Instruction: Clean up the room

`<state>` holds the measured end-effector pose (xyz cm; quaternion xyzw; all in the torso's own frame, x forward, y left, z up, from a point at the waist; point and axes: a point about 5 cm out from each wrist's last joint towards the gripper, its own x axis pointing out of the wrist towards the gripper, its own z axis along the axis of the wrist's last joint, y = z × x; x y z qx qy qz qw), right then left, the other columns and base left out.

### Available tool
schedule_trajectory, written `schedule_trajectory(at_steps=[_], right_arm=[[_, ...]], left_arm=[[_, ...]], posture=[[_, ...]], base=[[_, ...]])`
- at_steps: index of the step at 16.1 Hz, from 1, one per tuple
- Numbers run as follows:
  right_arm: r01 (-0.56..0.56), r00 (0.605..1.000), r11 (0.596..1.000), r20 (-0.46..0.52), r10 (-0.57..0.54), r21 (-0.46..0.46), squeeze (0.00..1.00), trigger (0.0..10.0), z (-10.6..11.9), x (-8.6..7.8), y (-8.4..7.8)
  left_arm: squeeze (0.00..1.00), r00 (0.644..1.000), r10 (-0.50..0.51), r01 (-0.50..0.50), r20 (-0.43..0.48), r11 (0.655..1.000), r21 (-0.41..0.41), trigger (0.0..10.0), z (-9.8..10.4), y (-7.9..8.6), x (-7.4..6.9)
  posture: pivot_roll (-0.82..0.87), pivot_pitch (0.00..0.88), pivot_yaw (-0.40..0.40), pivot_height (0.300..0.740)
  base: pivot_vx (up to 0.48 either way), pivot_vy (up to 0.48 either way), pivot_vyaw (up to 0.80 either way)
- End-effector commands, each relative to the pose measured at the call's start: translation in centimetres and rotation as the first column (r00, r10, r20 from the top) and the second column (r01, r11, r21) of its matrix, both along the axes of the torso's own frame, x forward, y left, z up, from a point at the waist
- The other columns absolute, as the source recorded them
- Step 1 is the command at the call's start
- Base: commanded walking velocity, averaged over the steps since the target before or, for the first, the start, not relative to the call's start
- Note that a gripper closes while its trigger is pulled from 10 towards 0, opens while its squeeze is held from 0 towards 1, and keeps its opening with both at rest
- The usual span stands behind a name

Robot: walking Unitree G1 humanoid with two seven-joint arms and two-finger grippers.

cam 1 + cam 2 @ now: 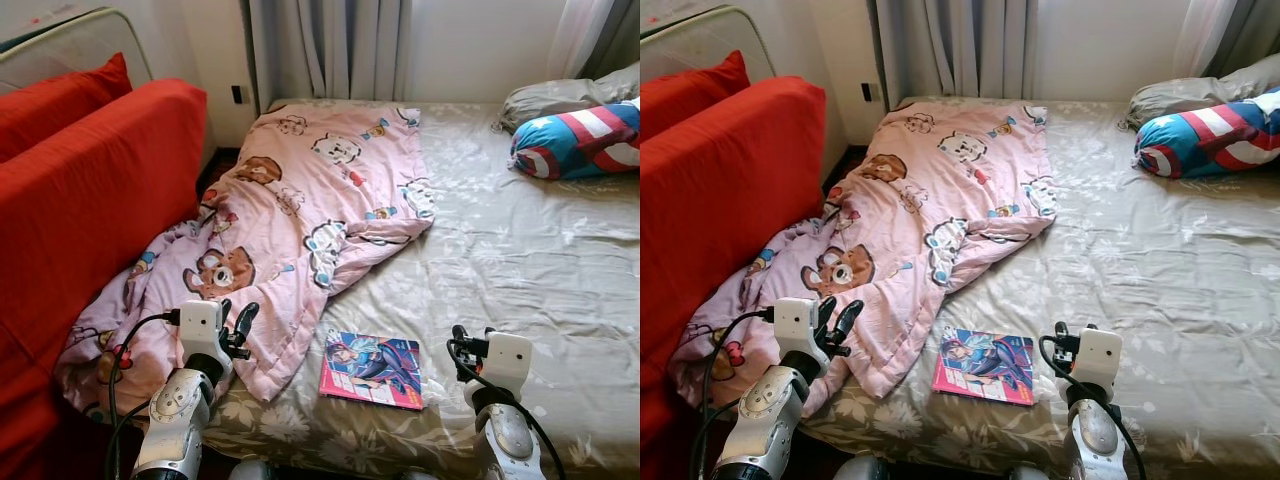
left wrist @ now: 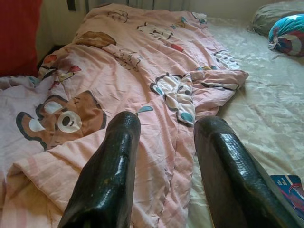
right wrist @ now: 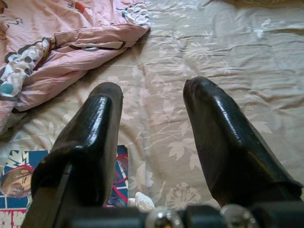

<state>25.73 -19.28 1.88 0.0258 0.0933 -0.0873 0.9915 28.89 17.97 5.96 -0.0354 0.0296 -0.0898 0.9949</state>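
A pink cartoon-print blanket (image 1: 290, 220) lies crumpled across the left half of the bed, its lower end hanging over the bed's near-left corner. A comic book (image 1: 371, 368) lies flat on the grey floral sheet (image 1: 520, 260) near the front edge. My left gripper (image 1: 235, 325) is open, held over the blanket's lower end; its fingers (image 2: 109, 175) frame the blanket's folds. My right gripper (image 1: 462, 345) is open above the sheet just right of the comic book (image 3: 14, 183), holding nothing.
A red sofa (image 1: 80, 200) stands close along the bed's left side. A blue, red and white star cushion (image 1: 580, 140) and a grey pillow (image 1: 560, 97) rest at the far right. Curtains (image 1: 330, 45) hang behind the bed. A small white scrap (image 3: 142, 202) lies on the sheet.
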Motion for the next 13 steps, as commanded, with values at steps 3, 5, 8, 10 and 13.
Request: schedule_trajectory(at_steps=[3, 5, 8, 10, 13], right_arm=[[-0.008, 0.999, 1.0, -0.042, 0.009, 0.008, 0.0, 10.0, -0.62, -0.32, 0.21], [-0.011, 0.999, 1.0, -0.042, 0.012, 0.01, 0.0, 10.0, -0.66, -0.36, 0.29], [-0.003, 1.0, 1.0, -0.03, 0.003, 0.004, 0.0, 10.0, -0.53, -0.45, 0.23], [0.0, 1.0, 1.0, -0.03, 0.0, 0.006, 0.0, 10.0, -0.5, -0.42, 0.26], [-0.003, 1.0, 1.0, -0.029, 0.003, 0.01, 0.0, 10.0, -0.47, -0.37, 0.35]], left_arm=[[0.0, 1.0, -0.023, 0.022, -0.015, 1.0, -0.004, 10.0, -0.04, -0.37, -0.05], [0.0, 1.0, -0.026, 0.026, -0.017, 1.0, -0.011, 10.0, -0.08, -0.46, -0.14], [0.0, 1.0, -0.026, 0.025, -0.014, 1.0, -0.013, 10.0, -0.06, -0.44, -0.24], [0.0, 1.0, -0.023, 0.023, -0.013, 1.0, -0.015, 10.0, 0.01, -0.36, -0.25], [0.0, 1.0, -0.013, 0.013, -0.015, 1.0, 0.003, 10.0, 0.0, -0.16, -0.3]], posture=[[-0.09, 0.038, 0.029, 0.663], [-0.09, 0.044, 0.029, 0.648], [-0.09, 0.047, 0.029, 0.648], [-0.09, 0.05, 0.028, 0.648], [-0.09, 0.053, 0.029, 0.648]], base=[[0.0, 0.0, 0.0], [0.0, 0.0, 0.0], [0.0, 0.0, 0.0], [0.0, 0.0, 0.0], [0.0, 0.0, 0.0]])
